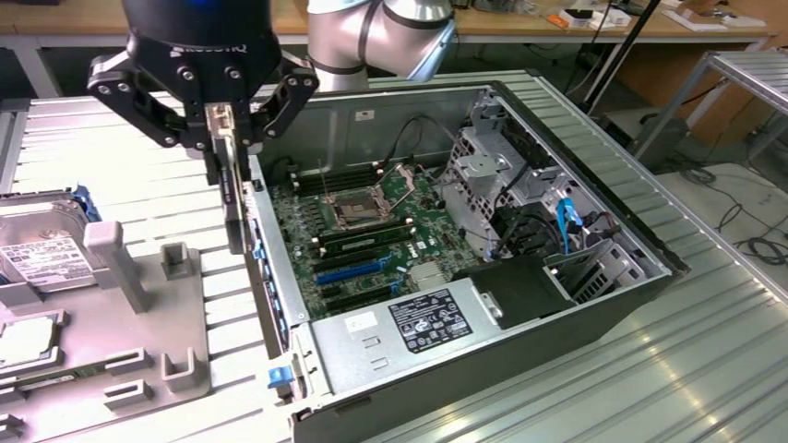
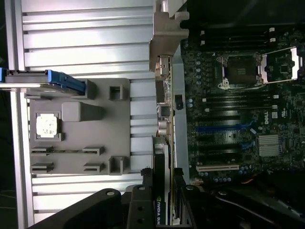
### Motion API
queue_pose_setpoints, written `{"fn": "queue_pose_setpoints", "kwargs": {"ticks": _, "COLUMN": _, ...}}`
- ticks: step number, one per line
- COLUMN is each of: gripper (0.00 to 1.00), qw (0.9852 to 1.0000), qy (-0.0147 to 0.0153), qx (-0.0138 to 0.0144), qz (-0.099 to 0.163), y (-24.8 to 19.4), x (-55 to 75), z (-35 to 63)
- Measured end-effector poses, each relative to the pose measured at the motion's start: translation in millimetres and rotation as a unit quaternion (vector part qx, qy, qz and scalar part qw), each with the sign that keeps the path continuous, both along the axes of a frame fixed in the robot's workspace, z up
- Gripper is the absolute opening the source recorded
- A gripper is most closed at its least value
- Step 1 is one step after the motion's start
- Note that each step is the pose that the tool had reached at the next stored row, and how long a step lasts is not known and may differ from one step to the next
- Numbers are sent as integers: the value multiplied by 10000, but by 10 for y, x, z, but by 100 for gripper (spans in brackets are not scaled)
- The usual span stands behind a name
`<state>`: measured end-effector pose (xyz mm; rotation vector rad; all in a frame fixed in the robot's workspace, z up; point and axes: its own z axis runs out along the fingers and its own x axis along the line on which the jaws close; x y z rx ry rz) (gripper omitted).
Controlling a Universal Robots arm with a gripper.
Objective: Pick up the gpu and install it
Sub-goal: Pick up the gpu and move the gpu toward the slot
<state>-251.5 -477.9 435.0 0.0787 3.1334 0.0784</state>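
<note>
My gripper (image 1: pixel 227 138) is shut on the gpu (image 1: pixel 231 203), a thin card seen edge-on that hangs straight down from the fingers. The card hovers over the near side wall of the open computer case (image 1: pixel 640 240), at the exterior view's left of the motherboard (image 1: pixel 369 231). In the wrist view the gpu (image 2: pixel 164 119) runs as a narrow strip from my gripper (image 2: pixel 164 191) out to its silver bracket (image 2: pixel 169 28). It lies along the case wall beside the motherboard (image 2: pixel 238 105). The blue expansion slots (image 2: pixel 224 128) and a white slot (image 2: pixel 217 168) sit bare.
A grey parts fixture (image 1: pixel 136 305) stands at the exterior view's left of the case, with a hard drive (image 1: pixel 37 254) beside it and a processor chip (image 2: pixel 47 125) in a pocket. The power supply (image 1: pixel 407 323) and drive cage (image 1: pixel 493 166) fill parts of the case.
</note>
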Motion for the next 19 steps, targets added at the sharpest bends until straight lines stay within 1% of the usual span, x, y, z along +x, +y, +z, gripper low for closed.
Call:
{"fn": "queue_pose_setpoints", "kwargs": {"ticks": 5, "gripper": 27, "qw": 10000, "qy": 11, "qx": 0, "qz": 0, "y": 0, "x": 149, "z": 0}}
{"fn": "queue_pose_setpoints", "kwargs": {"ticks": 8, "gripper": 27, "qw": 10000, "qy": 30, "qx": 0, "qz": 0, "y": 0, "x": 276, "z": 0}}
{"fn": "queue_pose_setpoints", "kwargs": {"ticks": 11, "gripper": 27, "qw": 10000, "qy": 62, "qx": 0, "qz": 0, "y": 0, "x": 444, "z": 0}}
{"fn": "queue_pose_setpoints", "kwargs": {"ticks": 14, "gripper": 27, "qw": 10000, "qy": 84, "qx": 0, "qz": 0, "y": -1, "x": 558, "z": 0}}
{"fn": "queue_pose_setpoints", "kwargs": {"ticks": 19, "gripper": 27, "qw": 9999, "qy": 142, "qx": 0, "qz": 0, "y": -3, "x": 840, "z": 0}}
